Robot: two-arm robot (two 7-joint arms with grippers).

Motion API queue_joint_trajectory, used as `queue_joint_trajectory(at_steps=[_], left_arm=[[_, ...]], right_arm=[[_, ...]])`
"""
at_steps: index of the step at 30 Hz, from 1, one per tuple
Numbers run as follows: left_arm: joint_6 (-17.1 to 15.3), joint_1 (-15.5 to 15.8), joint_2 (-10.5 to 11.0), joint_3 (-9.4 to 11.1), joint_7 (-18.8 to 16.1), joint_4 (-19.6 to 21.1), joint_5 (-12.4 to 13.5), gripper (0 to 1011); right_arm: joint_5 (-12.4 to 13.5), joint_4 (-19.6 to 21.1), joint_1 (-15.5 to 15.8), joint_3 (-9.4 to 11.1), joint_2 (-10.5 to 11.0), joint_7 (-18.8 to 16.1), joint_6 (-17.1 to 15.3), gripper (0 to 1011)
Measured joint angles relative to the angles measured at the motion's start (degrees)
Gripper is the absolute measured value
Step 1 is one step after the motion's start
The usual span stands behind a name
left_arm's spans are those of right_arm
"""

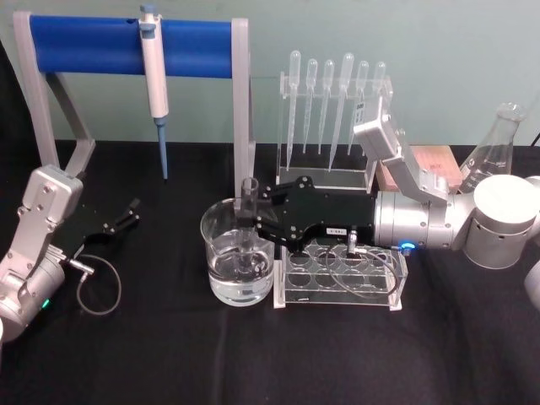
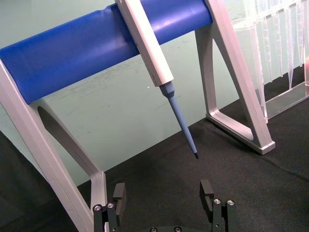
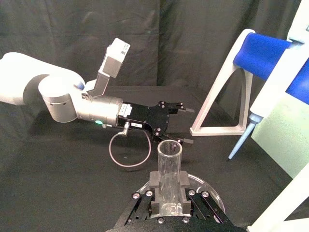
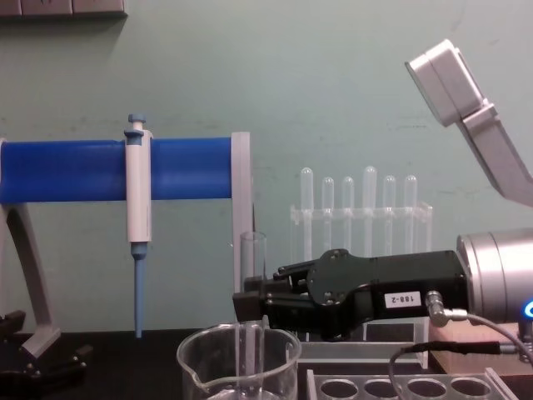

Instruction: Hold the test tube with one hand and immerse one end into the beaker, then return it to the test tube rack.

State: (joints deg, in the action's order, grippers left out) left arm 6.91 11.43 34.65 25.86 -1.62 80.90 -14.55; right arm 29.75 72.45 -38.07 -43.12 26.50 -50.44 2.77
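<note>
A black table (image 1: 169,354) holds laboratory glassware in front of a pale green wall. Near the middle stands the beaker (image 1: 215,253), wide, clear and partly filled with clear liquid. The right end effector (image 1: 253,224), black with a white "188-2" label (image 4: 402,297), reaches in from the right on a silver wrist. It is closed on the test tube (image 1: 249,192), gripping it around its middle. The tube stands upright, its open flared rim above the fingers. Its lower end is inside the beaker, dipped below the liquid's surface.

From the chest view, the test tube (image 4: 252,267) rises well above the beaker (image 4: 200,358). The right end effector (image 4: 250,304) clamps it just above the beaker's rim.

Just to the right of the beaker, under the right arm, sits the clear test tube rack (image 1: 337,291), showing round holes.

The left end effector (image 1: 122,218) hangs low at the left, well apart from the beaker, with its fingers spread open and gripping nothing. Behind it stands a grey frame with a blue bar (image 1: 93,44), and a white and blue pipette (image 1: 154,76) hangs from the bar. At the back, a clear stand holds thin plastic pipettes (image 1: 333,110). A glass flask (image 1: 494,148) stands at the far right.
</note>
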Motion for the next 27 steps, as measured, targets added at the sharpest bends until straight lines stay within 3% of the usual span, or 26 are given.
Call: queue_joint_trajectory(at_steps=[27], left_arm=[[0.0, 0.0, 0.0, 0.0, 0.0, 0.0, 0.0, 1000]], right_arm=[[-1.9, -2.5, 1.3, 0.5, -1.6, -0.1, 0.4, 238]])
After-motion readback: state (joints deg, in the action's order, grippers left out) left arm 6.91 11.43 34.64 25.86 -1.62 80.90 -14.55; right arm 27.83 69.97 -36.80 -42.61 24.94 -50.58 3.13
